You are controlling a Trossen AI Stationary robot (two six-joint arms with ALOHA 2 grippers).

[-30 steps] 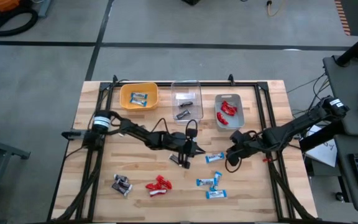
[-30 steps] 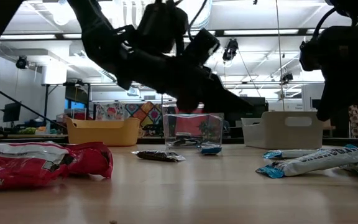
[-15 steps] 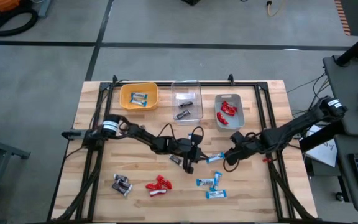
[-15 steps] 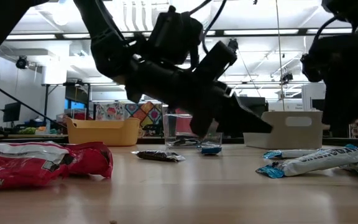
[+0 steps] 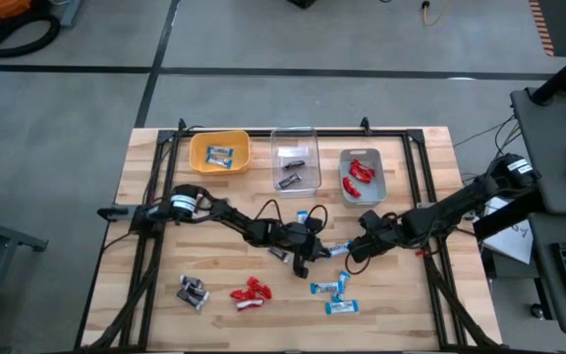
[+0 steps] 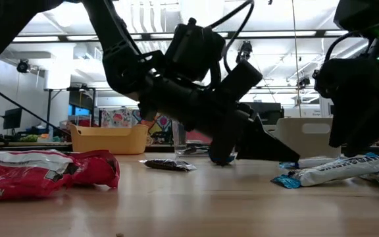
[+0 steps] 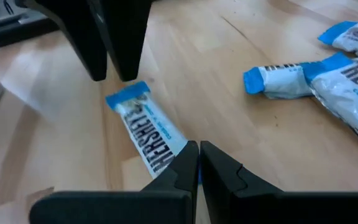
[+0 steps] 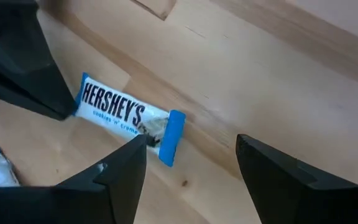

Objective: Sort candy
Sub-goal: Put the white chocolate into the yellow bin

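Note:
A blue-and-white candy lies flat on the table's middle, between my two grippers. My left gripper is shut, and its tips are down at the candy's end nearer the table's left. My right gripper is open and hangs low just to the candy's right, with the candy's other end in front of its fingers. More candy lies nearer the front edge: three blue-and-white, red and brown. One brown candy lies beside my left gripper. My left gripper's shut fingertips meet the blue-and-white candy at the end nearer the table's left. They slant down from the table's left, along the candy, which lies flat on the wood. Whether my right gripper touches the candy's other end, I cannot tell.
Along the far edge stand a yellow bin with two blue-and-white candies, a clear bin with brown ones and a grey bin with red ones. Black rails run down both sides of the table.
My left gripper has gone down and toward the table's right until its tips reach the blue-and-white candy. My right gripper has moved down, closer to the same candy. The candy has stayed where it was.

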